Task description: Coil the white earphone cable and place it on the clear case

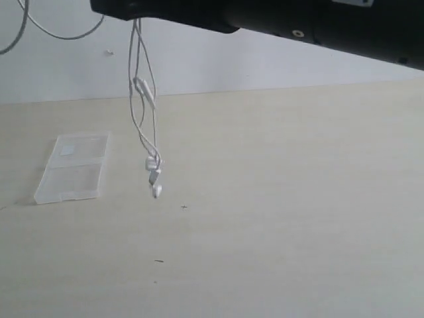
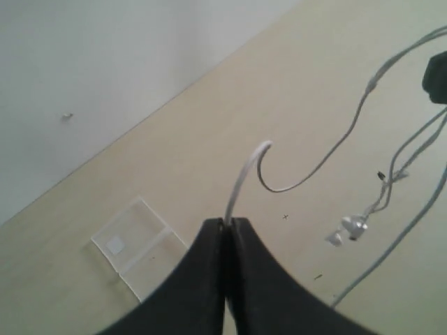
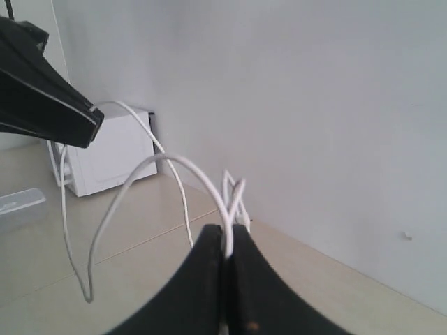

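Note:
The white earphone cable hangs in loops from under a black arm at the top of the exterior view. Its two earbuds dangle well above the table. The clear case lies open and flat on the table, left of the earbuds. My left gripper is shut on a middle stretch of the cable, high above the case. My right gripper is shut on several bunched strands, from which a cable loop arches toward the left gripper.
A white box stands against the wall, and the edge of a clear container shows on the table near it. The pale wall runs along the table's far edge. More cable loops at the upper left.

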Controlling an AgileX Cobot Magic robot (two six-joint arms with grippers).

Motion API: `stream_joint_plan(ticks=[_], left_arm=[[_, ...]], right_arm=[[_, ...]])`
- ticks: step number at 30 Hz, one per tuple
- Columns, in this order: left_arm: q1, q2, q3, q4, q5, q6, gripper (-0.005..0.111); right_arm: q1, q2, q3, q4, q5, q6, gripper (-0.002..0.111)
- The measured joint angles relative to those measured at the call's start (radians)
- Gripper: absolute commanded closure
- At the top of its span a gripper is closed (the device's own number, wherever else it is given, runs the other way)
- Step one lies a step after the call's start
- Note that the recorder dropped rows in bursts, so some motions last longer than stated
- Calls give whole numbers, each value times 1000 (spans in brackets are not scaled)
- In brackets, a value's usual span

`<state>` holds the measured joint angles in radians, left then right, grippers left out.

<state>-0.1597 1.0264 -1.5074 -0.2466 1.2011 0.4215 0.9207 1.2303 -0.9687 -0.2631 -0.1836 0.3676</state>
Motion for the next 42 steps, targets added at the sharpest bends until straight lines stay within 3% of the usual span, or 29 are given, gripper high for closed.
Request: stream_joint_plan(ticks=[3, 6, 16, 29, 42], left_arm=[[0, 0, 14, 0, 5, 0, 61], [0, 0, 25, 9, 15, 0, 48], [0, -9, 27, 49, 22, 0, 49], [0, -9, 27, -47, 23, 45, 49], [0, -9, 27, -189, 24, 112, 49]], right_arm=[[0, 0, 0, 0, 6, 0, 108], [0, 0, 0, 0, 8, 0, 108], [0, 0, 0, 0, 17, -13, 108], [0, 0, -2, 0, 54, -95, 108], [0, -2, -30, 0, -27, -33, 108]])
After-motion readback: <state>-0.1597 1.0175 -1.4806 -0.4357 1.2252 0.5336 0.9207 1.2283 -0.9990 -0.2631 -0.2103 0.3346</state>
